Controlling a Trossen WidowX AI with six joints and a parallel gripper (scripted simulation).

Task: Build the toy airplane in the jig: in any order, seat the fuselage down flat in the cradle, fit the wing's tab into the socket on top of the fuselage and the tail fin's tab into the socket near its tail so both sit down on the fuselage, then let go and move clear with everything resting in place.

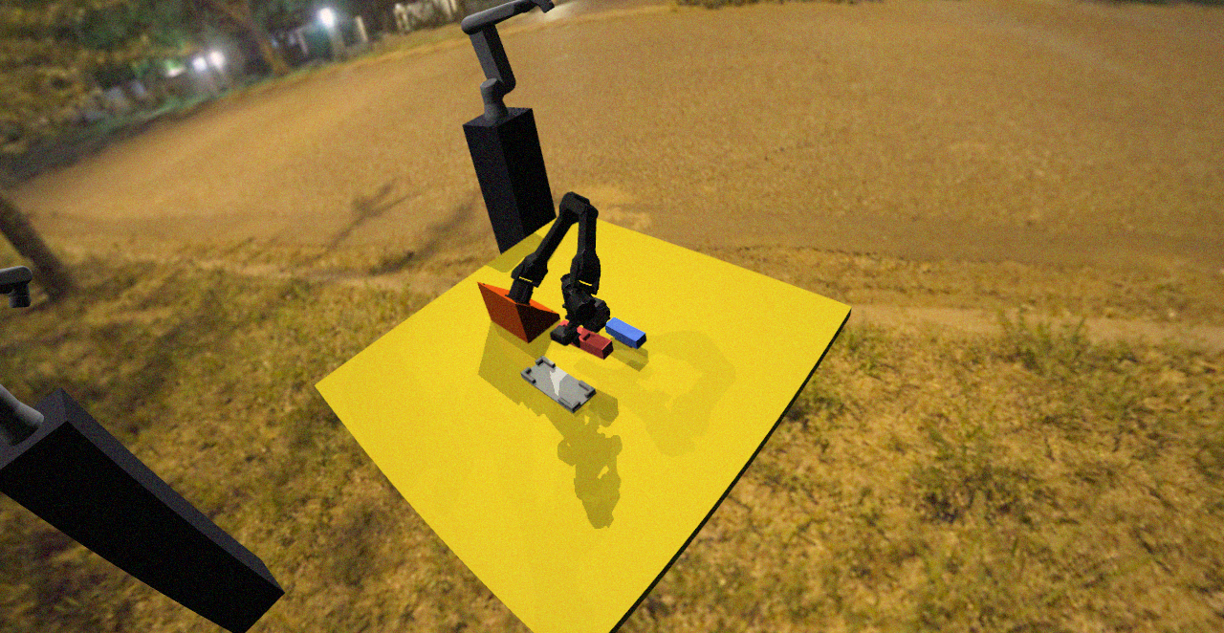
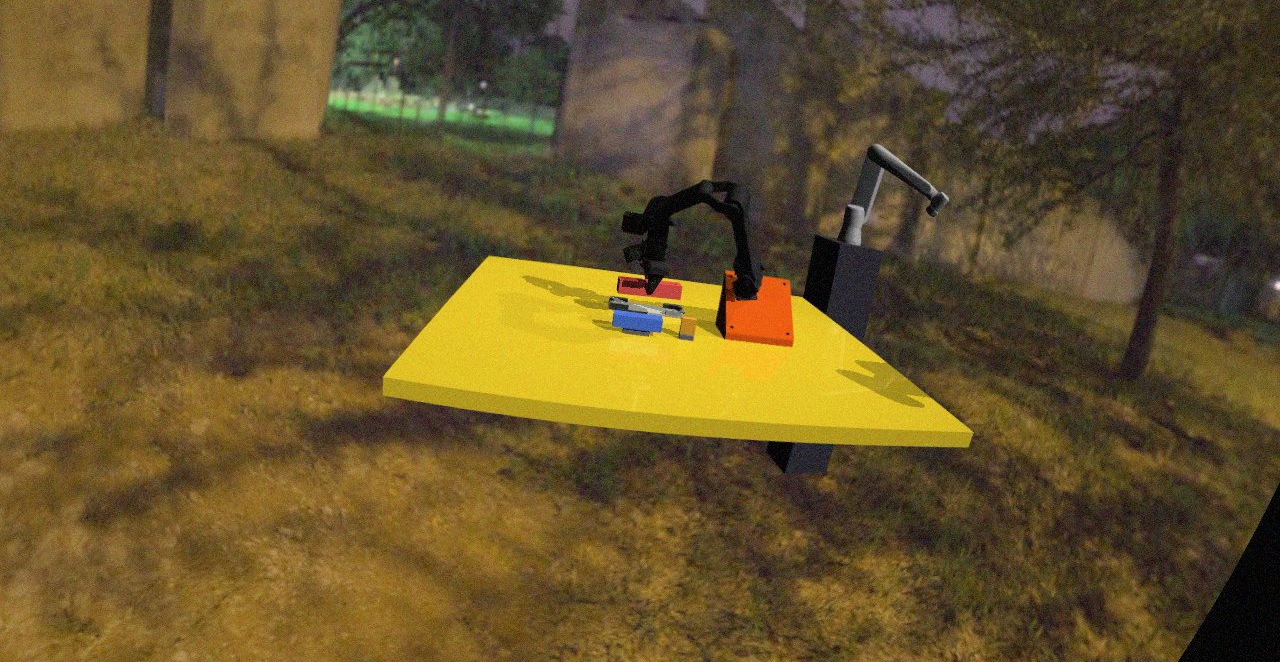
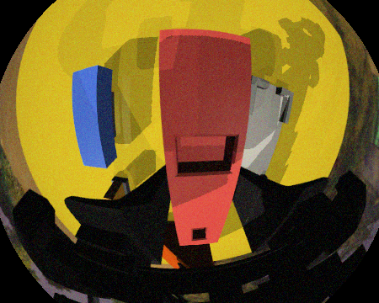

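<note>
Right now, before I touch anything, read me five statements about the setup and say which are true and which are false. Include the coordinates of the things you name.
1. The tool [image 1: 576, 329] [image 2: 655, 288] [image 3: 198, 165] is shut on the red block [image 1: 599, 343] [image 2: 672, 289] [image 3: 204, 93]. True.
2. In the wrist view, the blue block [image 1: 623, 333] [image 2: 637, 322] [image 3: 86, 118] and the grey tray [image 1: 547, 381] [image 2: 656, 309] [image 3: 263, 114] show on opposite sides of the red block. True.
3. The red block is already seated in the grey tray. False: the tool holds it outside the tray.
4. The red block's upper face has three openings. False: two show, one larger than the other.
5. The blue block is fitted onto the red block. False: it is apart from it.
</note>
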